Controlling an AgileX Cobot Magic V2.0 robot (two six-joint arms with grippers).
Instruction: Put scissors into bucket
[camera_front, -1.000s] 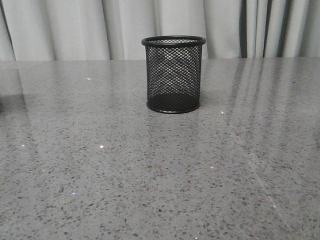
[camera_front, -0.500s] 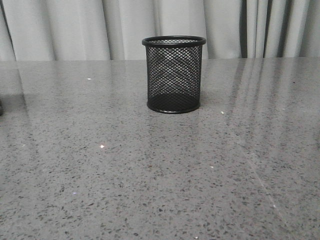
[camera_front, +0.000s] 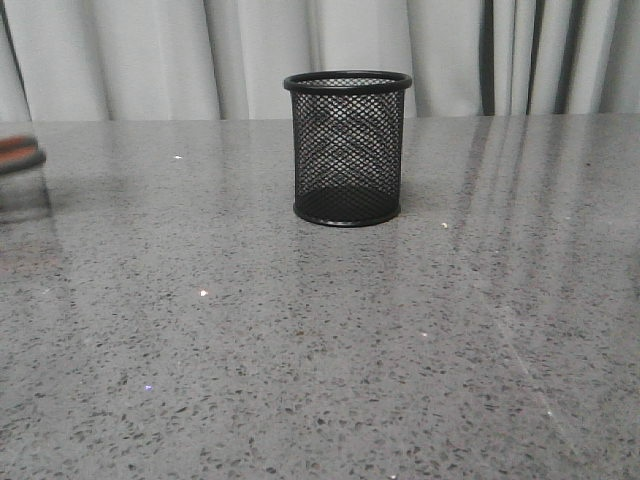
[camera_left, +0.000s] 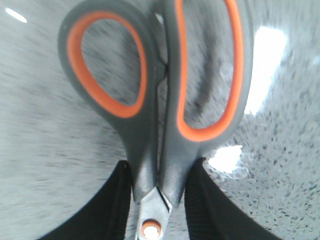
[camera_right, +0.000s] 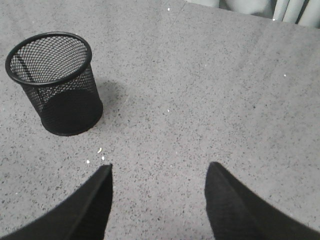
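Front view: bucket (camera_front: 347, 148) upright, far centre of table (camera_front: 300, 350); scissors (camera_front: 20, 155) a blur at the far left edge.
Left wrist view: left gripper (camera_left: 157, 187) clamped on the scissors near the pivot; risk of handles swivelling.
Right wrist view: right gripper (camera_right: 157, 197) spread wide, holding nothing; bucket could tip if clipped.

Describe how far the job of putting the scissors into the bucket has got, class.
Done: the left gripper has the scissors clamped near the pivot. In hand: they are carried above the table, blurred at the front view's left edge. Left: the bucket stands empty; the right gripper hangs open.
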